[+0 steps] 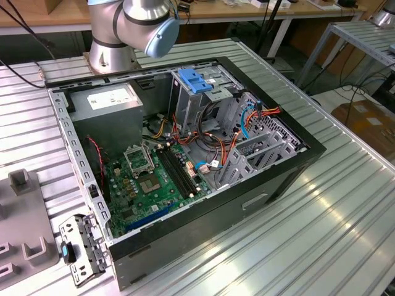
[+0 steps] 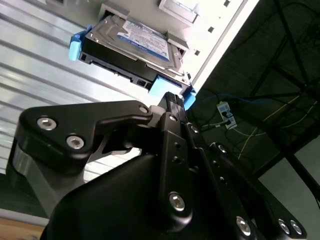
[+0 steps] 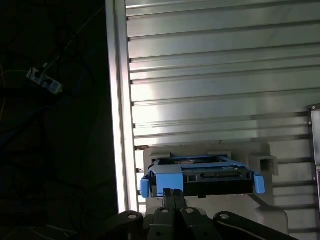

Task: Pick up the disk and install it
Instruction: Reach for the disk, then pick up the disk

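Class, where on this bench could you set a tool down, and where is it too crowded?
Bare ribbed table runs along the exterior view's right of the computer case, toward the near edge. Crowded: inside the case, among cables and motherboard.

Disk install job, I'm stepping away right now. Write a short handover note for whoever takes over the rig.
The end effector is right up against the blue carrier rail at one end of the disk. I cannot tell whether it is open or shut.
The disk lies flat, label up, in a light grey holder on the ribbed metal table, near the table's edge.
The computer case is open in the exterior view, with the grey drive cage inside.
Done: the end effector is at the disk.
Left: the disk shows no sign of being lifted and is not in the case.
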`<state>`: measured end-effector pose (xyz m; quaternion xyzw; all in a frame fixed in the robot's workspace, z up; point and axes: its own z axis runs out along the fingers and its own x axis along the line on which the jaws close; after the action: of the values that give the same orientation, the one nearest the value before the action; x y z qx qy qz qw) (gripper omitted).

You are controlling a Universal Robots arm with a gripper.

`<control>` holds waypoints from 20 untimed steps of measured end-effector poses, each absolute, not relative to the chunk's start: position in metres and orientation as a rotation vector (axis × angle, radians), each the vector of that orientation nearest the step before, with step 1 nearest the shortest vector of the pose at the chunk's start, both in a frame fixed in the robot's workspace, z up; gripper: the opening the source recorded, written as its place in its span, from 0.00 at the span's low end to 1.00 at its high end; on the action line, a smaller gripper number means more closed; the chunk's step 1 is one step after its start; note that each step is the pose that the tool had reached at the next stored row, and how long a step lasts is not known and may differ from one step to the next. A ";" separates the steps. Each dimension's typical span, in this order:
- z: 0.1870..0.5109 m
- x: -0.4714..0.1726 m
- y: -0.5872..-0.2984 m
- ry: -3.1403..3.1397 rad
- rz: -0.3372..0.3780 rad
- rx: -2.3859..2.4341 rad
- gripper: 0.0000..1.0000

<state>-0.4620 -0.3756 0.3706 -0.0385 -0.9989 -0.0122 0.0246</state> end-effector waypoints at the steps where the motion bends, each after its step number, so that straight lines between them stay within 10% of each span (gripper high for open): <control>1: 0.371 -0.462 -0.376 -3.090 -0.038 -0.119 0.11; 20: 0.371 -0.462 -0.376 -3.091 -0.034 0.048 0.11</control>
<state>-0.4625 -0.3756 0.3705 0.0155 -0.9995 -0.0109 0.0252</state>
